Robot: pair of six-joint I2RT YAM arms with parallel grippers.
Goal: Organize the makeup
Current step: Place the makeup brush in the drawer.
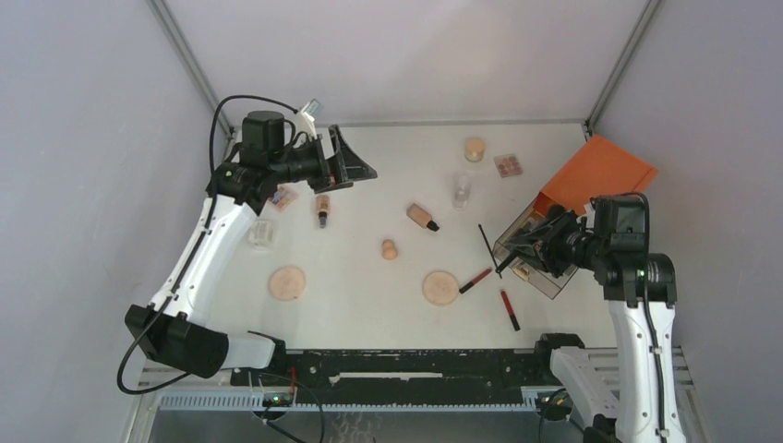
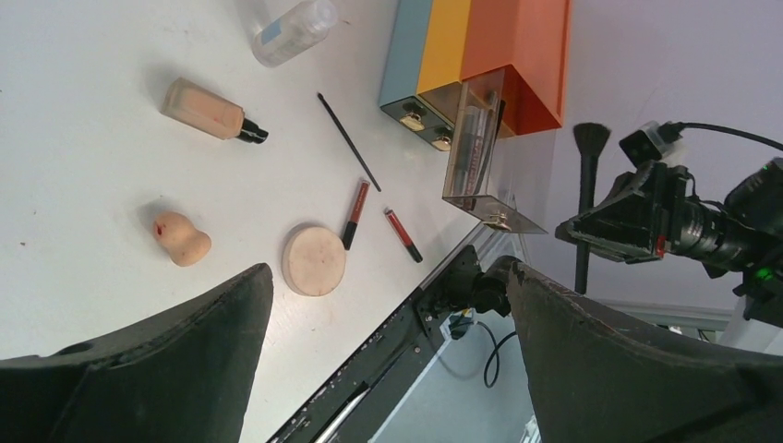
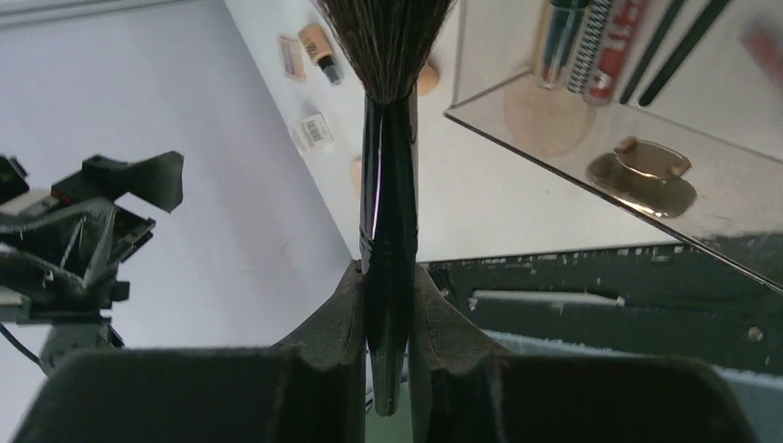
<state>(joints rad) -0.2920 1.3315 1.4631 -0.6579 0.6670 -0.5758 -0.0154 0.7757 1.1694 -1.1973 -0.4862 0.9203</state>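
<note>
White tabletop [image 1: 369, 305] is occupied at 2 o'clock by an orange-topped box of clear drawers [image 1: 596, 171]. At 10 o'clock the left gripper [image 1: 355, 159] is held wide apart, empty. At 3 o'clock the right gripper [image 3: 388, 277] is clamped on a thin black dark-bristled brush [image 3: 386, 166], just beside the pulled-out drawer [image 3: 646, 120].

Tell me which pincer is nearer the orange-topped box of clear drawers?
Right. The right pincer, gripping a black brush, is beside the box, at its open drawer; the left pincer is across the table.

Right gripper [image 3: 388, 305] pinches slim black-handled, dark-bristled brush [image 3: 386, 185], shaft upright between both fingers. Clear plastic drawer [image 3: 739, 212], gold knob on front, just beside bristles. Peach bottle with black cap [image 3: 319, 44] near bench's left edge.
</note>
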